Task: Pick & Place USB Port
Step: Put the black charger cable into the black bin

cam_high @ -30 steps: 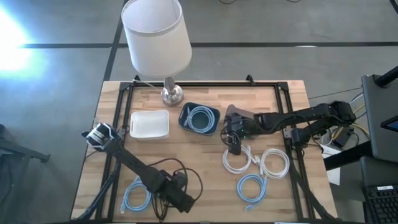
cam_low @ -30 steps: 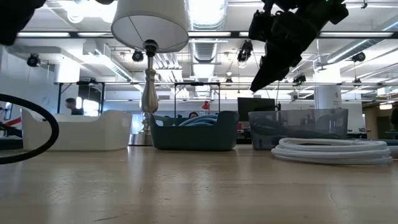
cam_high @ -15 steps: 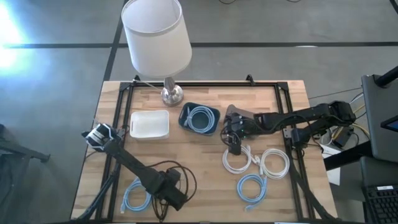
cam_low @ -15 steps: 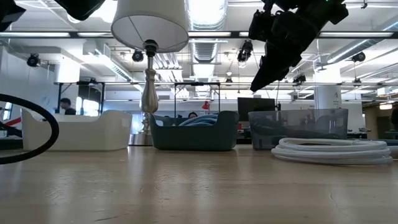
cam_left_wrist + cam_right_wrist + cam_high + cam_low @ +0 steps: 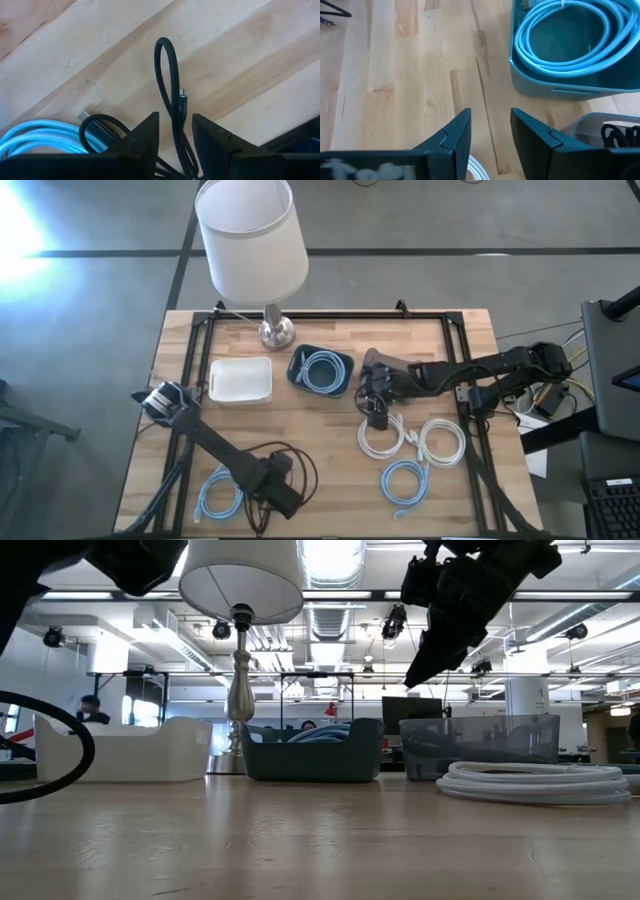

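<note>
Left gripper (image 5: 173, 131): jaws spread, straddling a strand of the black USB cable (image 5: 170, 80) lying on the worktop (image 5: 240, 55), just beside the light-blue coil (image 5: 40, 142). Risk: closing pinches only one loop, so the tangle drags or slips free. Right gripper (image 5: 488, 131) hovers, jaws spread and empty, near the blue bin (image 5: 555, 85).
</note>
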